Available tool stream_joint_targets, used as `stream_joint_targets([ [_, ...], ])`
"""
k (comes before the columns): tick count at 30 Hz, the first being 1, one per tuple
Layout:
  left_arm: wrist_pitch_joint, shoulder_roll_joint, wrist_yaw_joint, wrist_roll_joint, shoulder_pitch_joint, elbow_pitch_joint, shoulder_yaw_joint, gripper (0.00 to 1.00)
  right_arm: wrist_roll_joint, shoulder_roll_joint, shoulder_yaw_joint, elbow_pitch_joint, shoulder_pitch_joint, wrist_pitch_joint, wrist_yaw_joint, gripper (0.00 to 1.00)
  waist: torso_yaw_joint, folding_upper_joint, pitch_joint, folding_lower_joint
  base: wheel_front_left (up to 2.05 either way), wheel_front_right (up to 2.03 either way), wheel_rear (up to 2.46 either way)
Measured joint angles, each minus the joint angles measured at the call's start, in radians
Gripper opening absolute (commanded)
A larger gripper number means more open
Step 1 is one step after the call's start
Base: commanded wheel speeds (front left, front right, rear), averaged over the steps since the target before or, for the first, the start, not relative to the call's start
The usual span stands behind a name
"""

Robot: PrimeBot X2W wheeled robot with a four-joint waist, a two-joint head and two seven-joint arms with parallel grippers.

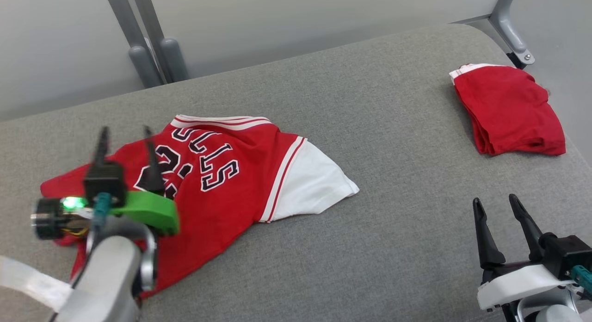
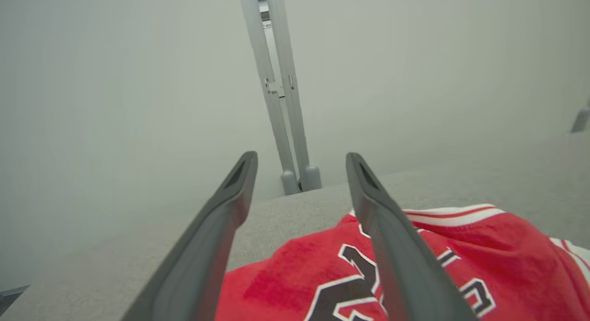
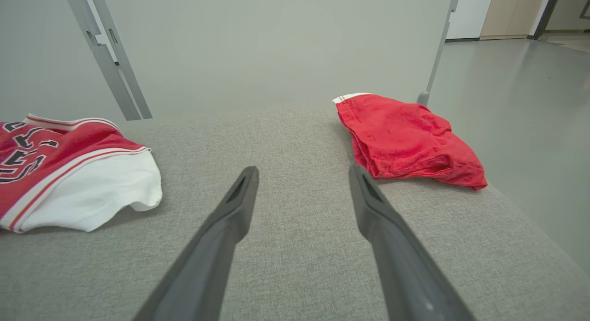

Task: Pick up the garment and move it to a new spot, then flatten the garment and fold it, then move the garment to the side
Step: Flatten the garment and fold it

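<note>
1. The red jersey [image 1: 222,174] lies crumpled on the left part of the grey table [image 1: 393,229]
2. The left gripper [image 1: 126,132] hangs over its left end, fingers spread, holding nothing
3. The right gripper [image 1: 495,201] is open too, well apart from the jersey
4. A folded red garment [image 1: 508,111] lies far right

matt red cloth jersey [image 1: 222,174], rough woven table [image 1: 370,104].

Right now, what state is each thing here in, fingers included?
Jersey: unfolded, rumpled, lying on the grey table.
Red cloth: folded, lying at the table's far right corner.
Left fingers: open, holding nothing, over the jersey.
Right fingers: open, holding nothing, over bare table.
</note>
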Motion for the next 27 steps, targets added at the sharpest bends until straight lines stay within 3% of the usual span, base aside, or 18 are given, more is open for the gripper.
stream_joint_targets([
  [5, 0.113, -0.103, -0.065, 0.026, 0.012, -0.058, -0.151, 1.0, -0.001, 0.012, 0.024, -0.003, -0.006, 0.0, 0.0, 1.0, -0.024, 0.0, 0.007, 0.0, 0.0, 0.0, 0.0],
  [12, 0.283, -0.223, -0.167, 0.01, -0.09, 0.116, -0.268, 1.0, 0.008, 0.023, 0.045, 0.014, -0.026, 0.0, 0.0, 1.0, -0.084, 0.0, 0.031, 0.0, 0.0, 0.0, 0.0],
  [19, 0.412, -0.249, -0.158, 0.036, -0.22, 0.364, -0.296, 0.98, 0.016, 0.034, 0.052, 0.027, -0.043, 0.0, 0.0, 1.0, -0.152, 0.0, 0.055, 0.0, 0.0, 0.0, 0.0],
  [20, 0.427, -0.251, -0.161, 0.037, -0.221, 0.39, -0.302, 0.55, 0.017, 0.035, 0.053, 0.03, -0.043, 0.0, 0.0, 1.0, -0.16, 0.0, 0.057, 0.0, 0.0, 0.0, 0.0],
  [21, 0.431, -0.255, -0.16, 0.036, -0.223, 0.412, -0.302, 0.0, 0.017, 0.037, 0.053, 0.032, -0.043, 0.0, 0.0, 1.0, -0.169, 0.0, 0.06, 0.0, 0.0, 0.0, 0.0],
  [27, 0.381, -0.281, -0.212, 0.012, -0.237, 0.472, -0.298, 0.0, 0.019, 0.04, 0.044, 0.037, -0.038, 0.0, 0.0, 1.0, -0.202, 0.0, 0.061, 0.0, 0.0, 0.0, 0.0],
])
